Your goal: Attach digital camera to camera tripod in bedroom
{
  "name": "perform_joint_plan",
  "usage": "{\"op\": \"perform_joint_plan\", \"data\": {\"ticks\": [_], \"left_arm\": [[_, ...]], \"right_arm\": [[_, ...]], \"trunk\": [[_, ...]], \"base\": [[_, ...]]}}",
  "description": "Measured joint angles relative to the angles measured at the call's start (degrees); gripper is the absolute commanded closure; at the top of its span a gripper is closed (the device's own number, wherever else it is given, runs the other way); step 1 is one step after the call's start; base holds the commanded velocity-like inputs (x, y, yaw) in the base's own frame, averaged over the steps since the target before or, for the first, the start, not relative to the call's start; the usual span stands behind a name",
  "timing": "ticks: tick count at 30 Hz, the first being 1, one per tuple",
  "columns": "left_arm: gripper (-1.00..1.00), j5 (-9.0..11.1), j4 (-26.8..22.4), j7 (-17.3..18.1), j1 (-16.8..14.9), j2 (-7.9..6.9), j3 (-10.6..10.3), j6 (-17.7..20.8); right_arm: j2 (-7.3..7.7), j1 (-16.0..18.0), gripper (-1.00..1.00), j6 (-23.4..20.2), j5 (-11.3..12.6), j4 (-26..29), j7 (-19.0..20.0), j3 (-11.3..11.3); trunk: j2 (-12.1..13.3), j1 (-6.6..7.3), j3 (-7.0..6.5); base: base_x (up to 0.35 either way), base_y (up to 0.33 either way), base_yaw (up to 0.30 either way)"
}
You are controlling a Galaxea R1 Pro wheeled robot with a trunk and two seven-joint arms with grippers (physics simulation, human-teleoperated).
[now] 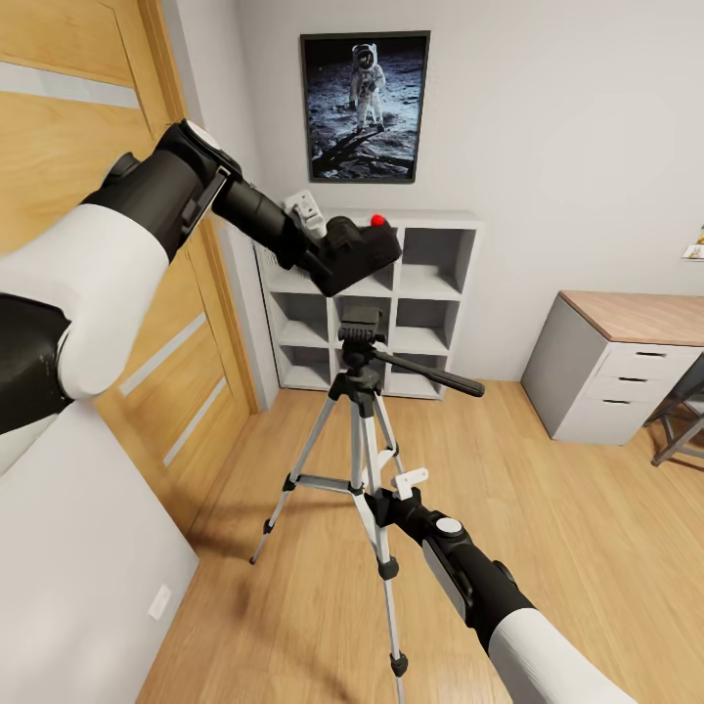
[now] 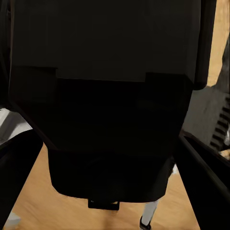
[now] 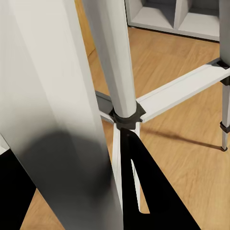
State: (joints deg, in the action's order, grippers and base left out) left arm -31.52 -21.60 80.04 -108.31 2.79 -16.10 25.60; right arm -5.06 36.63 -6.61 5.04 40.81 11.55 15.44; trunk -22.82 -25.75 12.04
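The black digital camera [image 1: 367,249], red spot on its top corner, hangs in the air with my left gripper [image 1: 328,262] shut on it. It sits just above the black head [image 1: 362,328] of the camera tripod, with a small gap between them. The left wrist view shows the camera's dark body [image 2: 110,96] between the two fingers [image 2: 206,177]. The tripod stands on the wood floor, its pan handle [image 1: 435,374] pointing right. My right gripper [image 1: 383,504] is low down, shut around a silver tripod leg [image 3: 62,120]; the black joint [image 3: 127,117] and brace show beyond it.
A white cube shelf [image 1: 430,293] stands against the back wall behind the tripod, under an astronaut poster [image 1: 364,106]. The oak door [image 1: 88,98] is at the left. A desk with drawers [image 1: 626,372] and a chair [image 1: 684,425] are at the right.
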Motion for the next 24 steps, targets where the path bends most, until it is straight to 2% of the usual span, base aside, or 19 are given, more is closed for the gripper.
{"op": "perform_joint_plan", "data": {"ticks": [3, 6, 9, 18, 23, 24], "left_arm": [[1.0, -0.1, -0.1, 0.0, 0.0, 1.73, 0.1, -0.1], [1.0, -0.1, -0.3, 0.0, 0.0, 2.64, 0.1, -0.2], [1.0, -0.1, -0.3, 0.0, 0.0, 2.95, 0.0, -0.2], [1.0, -0.3, -1.2, 0.1, 0.2, 3.03, -0.3, -0.4], [1.0, -0.2, -6.3, 0.2, 0.6, 2.25, -0.5, -0.5], [1.0, -0.2, -8.0, 0.2, 0.7, 1.64, -0.6, -0.5]], "right_arm": [[0.0, 0.0, 1.0, 0.0, 0.0, 0.0, 0.0, 0.0], [0.01, 0.0, 1.0, 0.0, 0.0, 0.0, 0.0, 0.0], [0.01, 0.0, 1.0, 0.0, 0.0, 0.0, 0.0, 0.0], [0.01, 0.0, 1.0, 0.0, 0.0, 0.0, -0.1, 0.0], [0.0, 0.0, 1.0, 0.0, 0.0, 0.0, -0.1, -0.1], [0.0, 0.0, 1.0, 0.0, -0.1, 0.0, -0.1, -0.1]], "trunk": [[0.0, 0.0, 0.0], [0.0, 0.0, 0.0], [0.0, 0.0, 0.0], [0.0, 0.0, 0.0], [0.0, 0.0, 0.0], [0.0, 0.0, 0.0]], "base": [[0.0, 0.0, 0.0], [0.0, 0.0, 0.0], [0.0, 0.0, 0.0], [0.0, 0.0, 0.0], [0.0, 0.0, 0.0], [0.0, 0.0, 0.0]]}}
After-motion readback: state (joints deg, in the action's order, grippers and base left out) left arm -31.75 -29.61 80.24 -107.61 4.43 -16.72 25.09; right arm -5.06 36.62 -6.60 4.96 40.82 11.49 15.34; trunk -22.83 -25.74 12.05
